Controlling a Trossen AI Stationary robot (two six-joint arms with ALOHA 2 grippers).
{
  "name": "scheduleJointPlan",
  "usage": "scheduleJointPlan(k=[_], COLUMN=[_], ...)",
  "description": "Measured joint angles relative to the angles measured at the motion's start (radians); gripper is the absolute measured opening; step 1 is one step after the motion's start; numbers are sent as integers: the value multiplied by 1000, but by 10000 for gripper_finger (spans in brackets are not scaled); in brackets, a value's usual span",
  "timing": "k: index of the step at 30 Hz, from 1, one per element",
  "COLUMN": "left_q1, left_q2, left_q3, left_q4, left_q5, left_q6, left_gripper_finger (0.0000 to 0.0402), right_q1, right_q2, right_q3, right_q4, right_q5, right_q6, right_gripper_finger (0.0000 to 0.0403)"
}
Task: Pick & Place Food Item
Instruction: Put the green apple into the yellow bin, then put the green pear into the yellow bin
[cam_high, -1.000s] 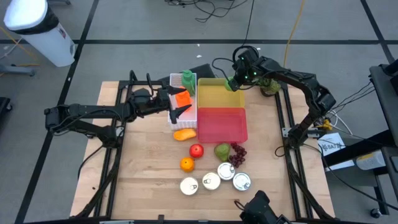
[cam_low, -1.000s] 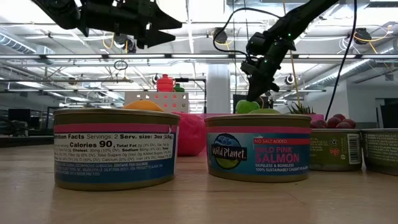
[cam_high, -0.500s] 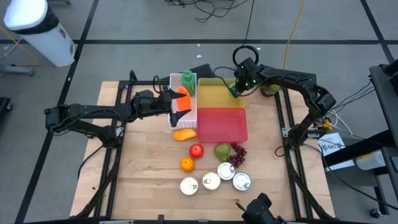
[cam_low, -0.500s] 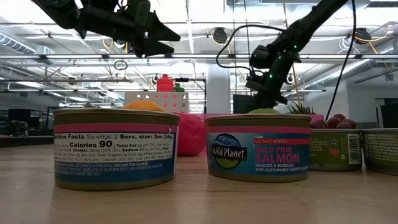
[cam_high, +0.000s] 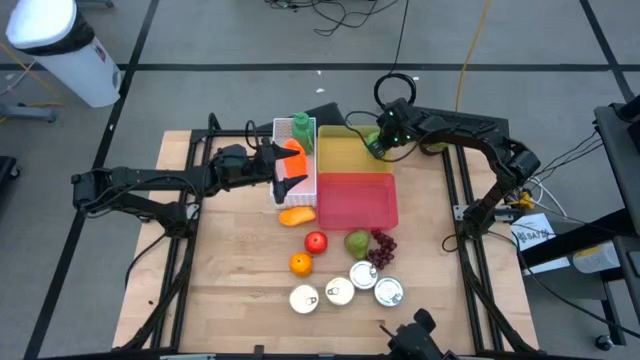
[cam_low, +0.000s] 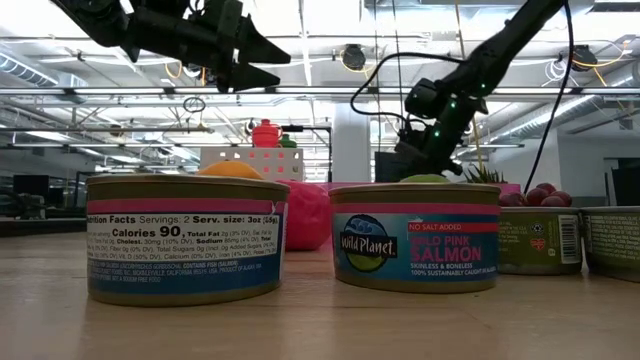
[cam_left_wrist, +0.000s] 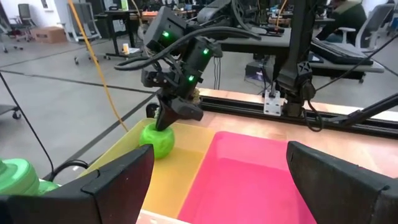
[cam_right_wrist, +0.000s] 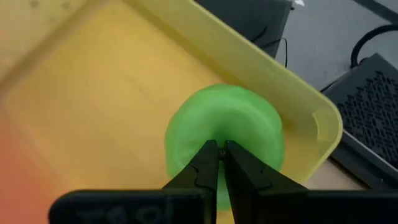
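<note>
One green apple (cam_right_wrist: 224, 140) sits in the yellow bin (cam_high: 352, 158) corner; the right claw (cam_right_wrist: 221, 148) rests shut on its top.

Two dark jointed arms, black looping cables, green lights near right tool (cam_left_wrist: 177, 112)

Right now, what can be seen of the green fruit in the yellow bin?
The green fruit is round, glossy, bright green and plastic-looking, like a toy apple. It sits low in a far corner of the yellow bin, against the bin's wall. The right gripper is on top of it, fingers pinched shut at its crown. Nothing else touches it.
</note>
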Motion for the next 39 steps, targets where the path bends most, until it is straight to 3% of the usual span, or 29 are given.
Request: scheduleJointPlan(k=[10,19,25,29,32,36,39], left_q1=[0,0,0,0,0,0,-1], left_q2=[0,0,0,0,0,0,0], left_q3=[0,0,0,0,0,0,0], left_q4=[0,-2,-2,-6,-22,-34,-33], left_q5=[0,0,0,1,1,1,2], left_q6=[-4,-3,-3,-3,-7,-8,-39], left_gripper_finger=[376,376,376,376,376,376,376], right_q1=[0,1,48,158,305,547,715], right_q2=[-9,-51,-155,-237,-285,-321,-319], right_q3=[-4,-5,-5,-5,-5,-50,-107], right_q4=[13,18,19,4,0,42,93], right_q5=[0,-5,-180,-337,-401,-366,-243], right_q6=[-1,-13,15,69,88,83,90], right_gripper_finger=[49,150,198,209,209,204,202])
